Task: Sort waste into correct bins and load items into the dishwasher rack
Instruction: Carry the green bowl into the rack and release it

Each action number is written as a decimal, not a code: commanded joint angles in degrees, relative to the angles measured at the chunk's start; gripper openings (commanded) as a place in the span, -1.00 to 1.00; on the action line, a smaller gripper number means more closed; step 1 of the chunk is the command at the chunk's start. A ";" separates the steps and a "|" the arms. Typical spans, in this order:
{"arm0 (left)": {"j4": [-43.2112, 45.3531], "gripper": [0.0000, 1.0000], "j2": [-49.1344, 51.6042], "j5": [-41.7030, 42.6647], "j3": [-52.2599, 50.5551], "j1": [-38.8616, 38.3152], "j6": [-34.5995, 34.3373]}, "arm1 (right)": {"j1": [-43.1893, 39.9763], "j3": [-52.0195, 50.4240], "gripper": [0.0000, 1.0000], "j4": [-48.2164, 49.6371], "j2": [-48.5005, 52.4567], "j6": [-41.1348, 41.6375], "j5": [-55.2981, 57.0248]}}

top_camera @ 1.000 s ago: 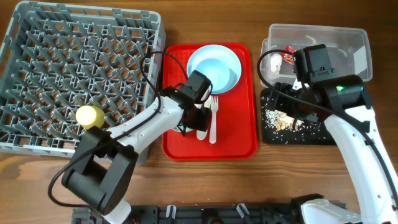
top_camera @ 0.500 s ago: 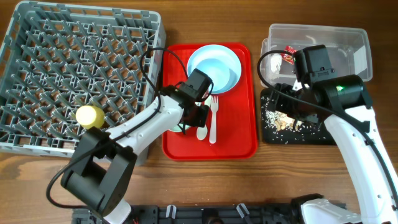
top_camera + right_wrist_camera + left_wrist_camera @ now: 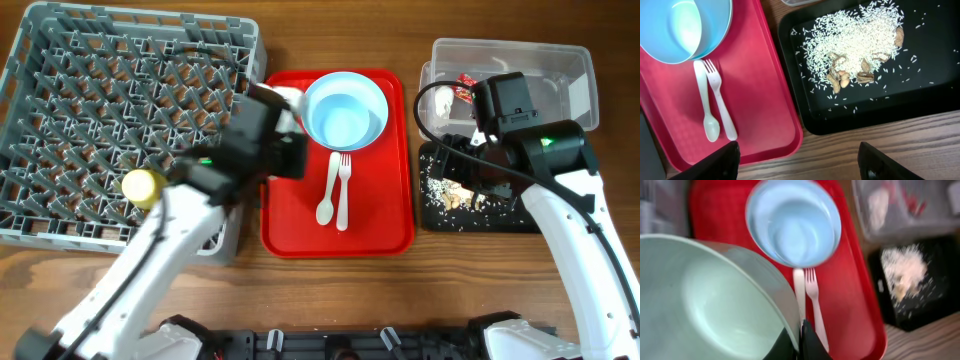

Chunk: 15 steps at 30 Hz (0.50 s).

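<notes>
Two arms at work: left gripper [image 3: 796, 341] clamped on the rim of the light green bowl [image 3: 715, 300], held above the red tray [image 3: 852, 292] beside the dishwasher rack [image 3: 100, 80] -- loading in hand; next, probably, a carry left and a tilt between pegs; right gripper [image 3: 797, 151], fingers wide apart, empty, over the black tray [image 3: 925, 107].

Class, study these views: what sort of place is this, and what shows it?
Likely a mock dish-clearing station: a grey dishwasher rack, a red tray with a light blue bowl and cutlery, and a black tray of rice scraps.
</notes>
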 commanded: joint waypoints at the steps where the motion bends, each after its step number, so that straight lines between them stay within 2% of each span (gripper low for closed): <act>1: -0.04 -0.92 -2.45 13.77 0.87 10.51 5.42 | -0.20 0.44 0.53 0.02 -0.15 0.39 1.05; 6: 0.15 -0.92 -0.48 33.97 0.87 25.70 10.80 | -0.20 0.44 0.53 0.09 -0.15 -0.09 1.05; 9: 0.46 -0.92 2.21 42.25 0.87 32.44 12.98 | -0.20 0.44 0.53 0.11 -0.15 -0.50 1.05; 15: 2.49 -0.92 9.22 55.67 0.87 40.87 14.16 | -0.20 0.44 0.53 0.11 -0.15 -0.76 1.03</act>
